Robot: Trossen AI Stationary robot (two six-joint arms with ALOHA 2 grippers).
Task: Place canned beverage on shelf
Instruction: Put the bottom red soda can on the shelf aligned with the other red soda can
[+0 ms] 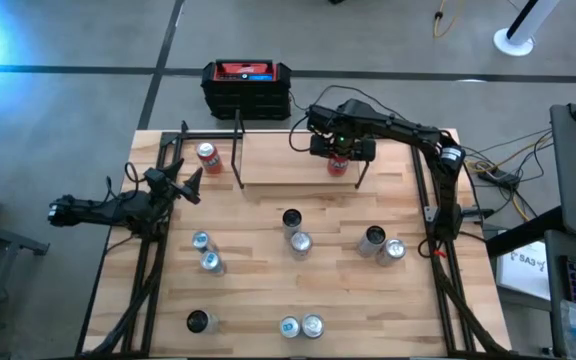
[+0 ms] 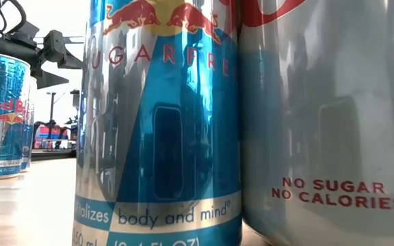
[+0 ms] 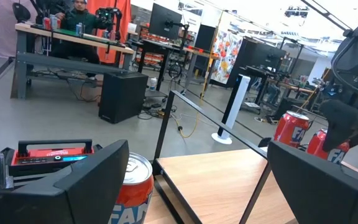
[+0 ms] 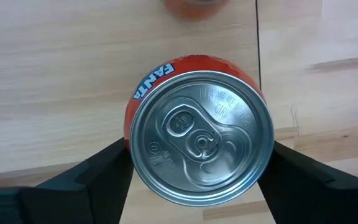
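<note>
Right gripper [image 4: 197,171] above the low wood-board shelf with thin black posts [image 1: 268,165], fingers flanking an upright orange Fanta can with silver top [image 4: 199,137] standing on the board; contact not confirmed, cannot tell if gripped. Left gripper [image 1: 190,185] open, near the shelf's left end beside a second orange can [image 1: 207,156].

A robotics lab or workshop: a bare concrete floor [image 1: 388,40] with loose cables around the wood table [image 1: 268,290], and beyond it benches [image 3: 61,46] with monitors [image 3: 163,18], a computer tower [image 3: 122,94] and a seated person [image 3: 79,15].
</note>
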